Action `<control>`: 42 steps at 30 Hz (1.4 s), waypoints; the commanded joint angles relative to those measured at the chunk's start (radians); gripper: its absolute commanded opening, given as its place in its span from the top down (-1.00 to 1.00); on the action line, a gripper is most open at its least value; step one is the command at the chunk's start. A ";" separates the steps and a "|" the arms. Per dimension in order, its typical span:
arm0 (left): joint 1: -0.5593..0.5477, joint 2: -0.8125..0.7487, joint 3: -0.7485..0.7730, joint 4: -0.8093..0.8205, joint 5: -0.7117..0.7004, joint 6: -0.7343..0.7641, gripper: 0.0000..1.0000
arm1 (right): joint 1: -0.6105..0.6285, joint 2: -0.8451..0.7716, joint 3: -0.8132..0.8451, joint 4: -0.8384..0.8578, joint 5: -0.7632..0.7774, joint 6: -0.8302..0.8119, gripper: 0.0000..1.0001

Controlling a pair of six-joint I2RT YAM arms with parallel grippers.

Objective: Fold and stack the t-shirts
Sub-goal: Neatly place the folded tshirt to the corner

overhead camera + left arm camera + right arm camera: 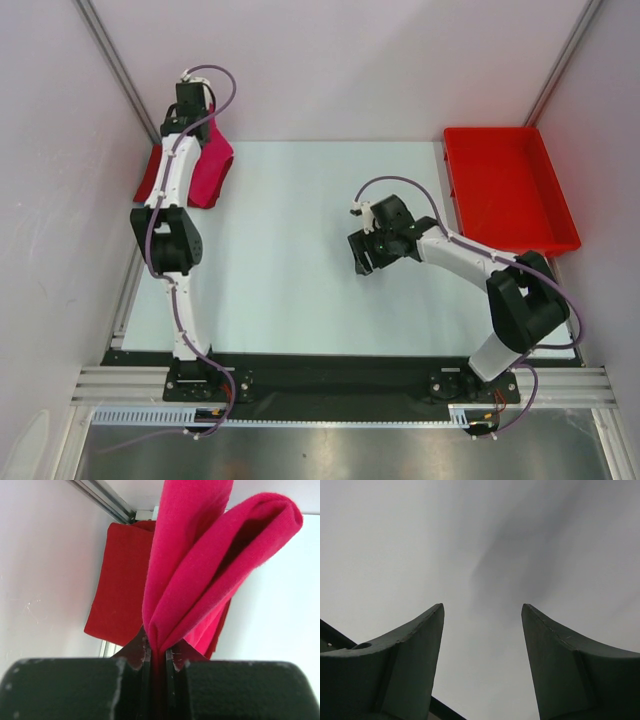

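Stacking step judged in hand, far-left corner of counter (300, 230).
Pinching folded magenta t-shirt (200, 570) in near-closed left jaws, over crimson t-shirt (122, 580) lying flat in corner. Next, likely: lowering squarely onto crimson, aligning edges, then releasing. Mid-counter, holding right jaws wide, gripping nothing. Red tray (510, 190) at far right.

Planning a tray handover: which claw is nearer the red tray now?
Right. The right claw hangs open over mid-table, left of the red tray; the left claw is at the far-left corner, shut on the pink t-shirt.
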 commanded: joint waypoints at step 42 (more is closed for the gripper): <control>0.023 0.011 -0.004 0.148 0.001 -0.059 -0.29 | 0.078 0.036 0.170 -0.124 0.031 -0.017 -0.38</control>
